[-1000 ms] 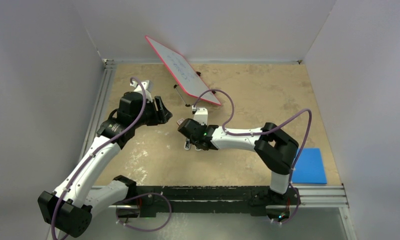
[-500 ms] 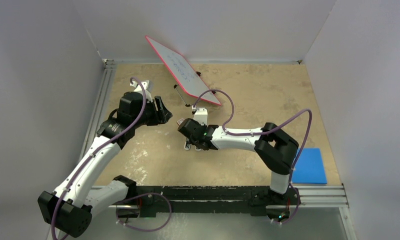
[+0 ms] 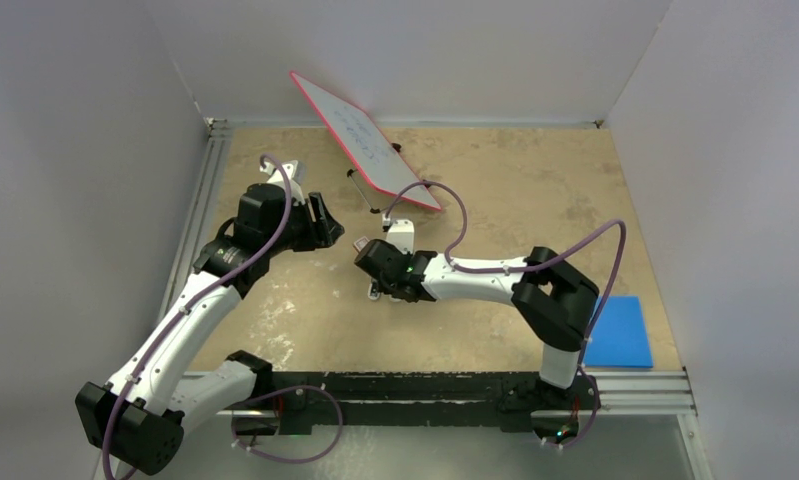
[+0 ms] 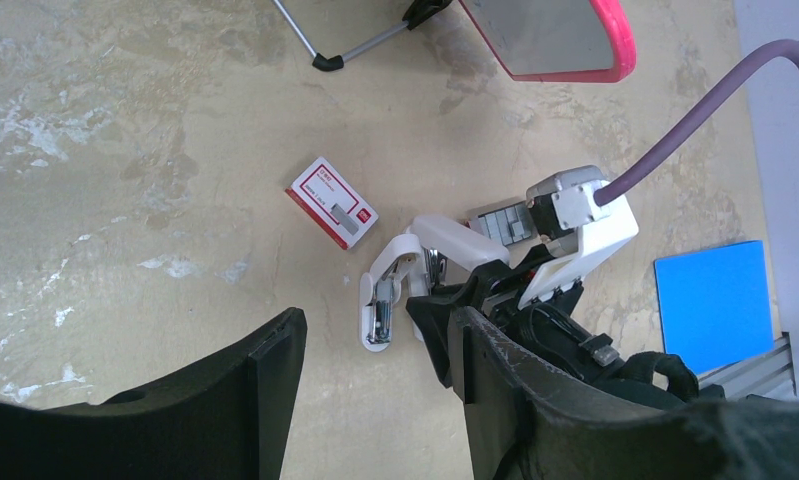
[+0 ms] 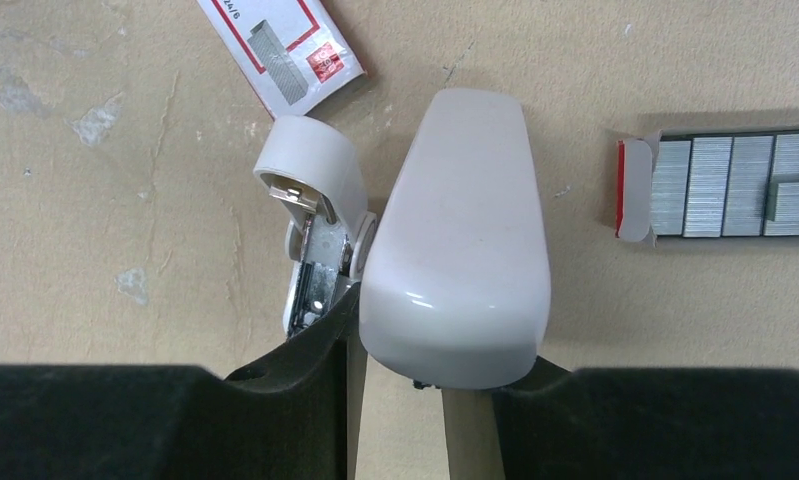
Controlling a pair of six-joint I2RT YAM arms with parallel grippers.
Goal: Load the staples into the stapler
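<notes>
The right gripper [image 3: 380,264] and its arm close off the stapler [image 4: 403,268] from the right, with the staple tray [image 5: 720,187] under the wrist. The box [image 4: 332,203] lies just far-left of the stapler, and the whiteboard [image 3: 365,140] stands beyond it. Open table [image 3: 305,320] runs near and left, below the left gripper [image 3: 320,222], which hovers with its jaws apart. The blue pad [image 3: 617,331] lies well apart, near right.

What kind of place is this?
Probably a robot test booth: plain white walls box in a tabletop, and the left arm and right arm are bolted to a metal rail at its edge.
</notes>
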